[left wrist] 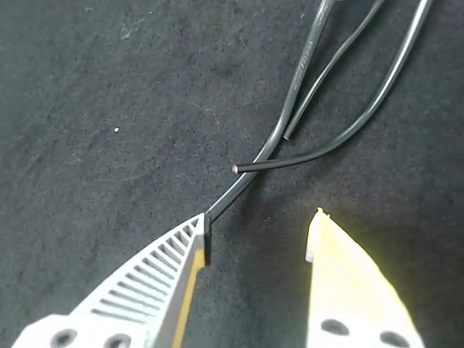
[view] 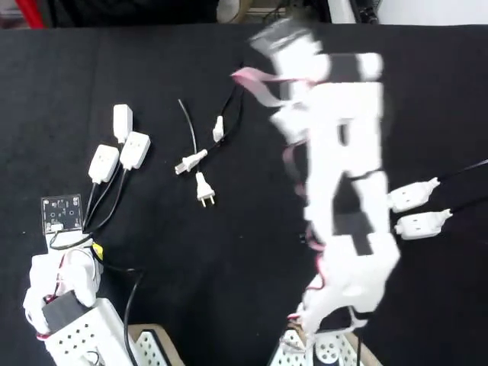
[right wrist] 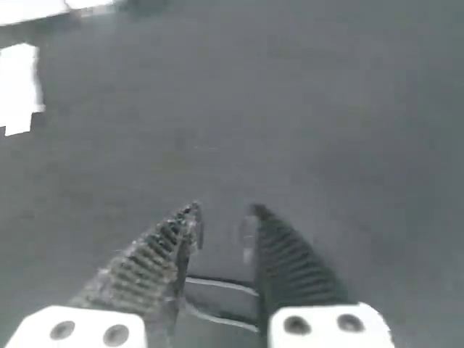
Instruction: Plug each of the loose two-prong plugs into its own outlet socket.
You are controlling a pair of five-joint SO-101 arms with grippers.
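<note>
Plugs [view: 203, 187] well apart from left hand [left wrist: 261, 215]

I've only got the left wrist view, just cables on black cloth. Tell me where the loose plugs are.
Observer: Three loose plugs lie mid-table in the high view.
Operator: Give me the sockets.
Observer: Three white sockets cluster to the plugs' left in the high view.
Operator: Report the right gripper.
Observer: The right gripper is nearly shut and empty over bare cloth.
</note>
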